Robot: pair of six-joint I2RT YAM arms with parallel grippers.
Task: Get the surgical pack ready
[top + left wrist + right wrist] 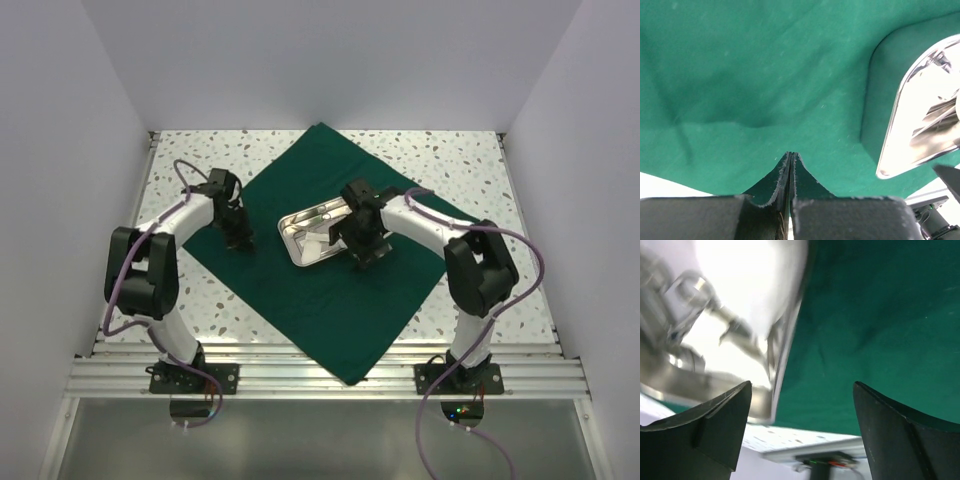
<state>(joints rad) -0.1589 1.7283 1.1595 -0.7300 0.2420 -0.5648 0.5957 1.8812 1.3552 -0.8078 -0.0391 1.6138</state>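
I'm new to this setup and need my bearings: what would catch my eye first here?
A dark green drape lies spread as a diamond across the speckled table, a shiny steel tray near its middle. The right hand hangs open at the tray's near right side, while the left hand is shut over the drape's left part.

White arms [185, 215] with black joints [140, 270], purple cables [540, 265] (left gripper [791, 165], right gripper [802, 387] black).

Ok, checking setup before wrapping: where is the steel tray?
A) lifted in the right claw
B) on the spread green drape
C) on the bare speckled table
B: the steel tray rests on the flat green drape, with the right claw open beside it.
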